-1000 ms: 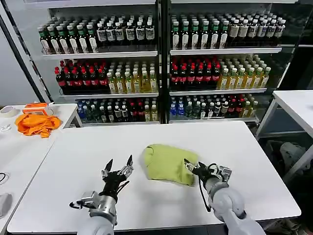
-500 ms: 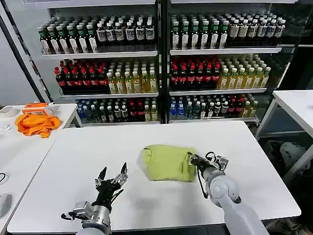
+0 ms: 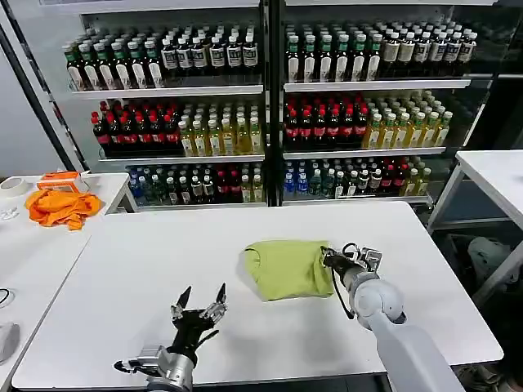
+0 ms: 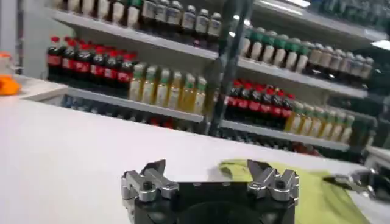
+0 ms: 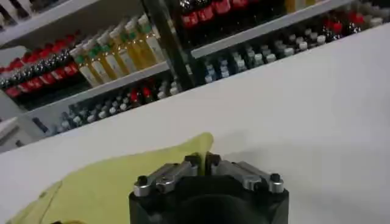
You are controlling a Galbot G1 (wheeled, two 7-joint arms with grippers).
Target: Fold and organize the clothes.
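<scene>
You've got a plain lime yellow-green T-shirt (image 3: 288,269) folded on the white table (image 3: 147,261), no print showing on the upward face; both grippers are black with silver-grey metal at the fingers, left gripper (image 3: 202,300) near edge, right gripper (image 3: 326,258) at the shirt's right edge with black cabling and a grey-white arm. Far left, a bright orange cloth heap (image 3: 60,206) sits on another white table (image 3: 33,253). Behind, the white shelves (image 3: 359,84) carry bottles (image 3: 327,126) in bands: dark with white labels, red-capped dark, yellow and orange.
</scene>
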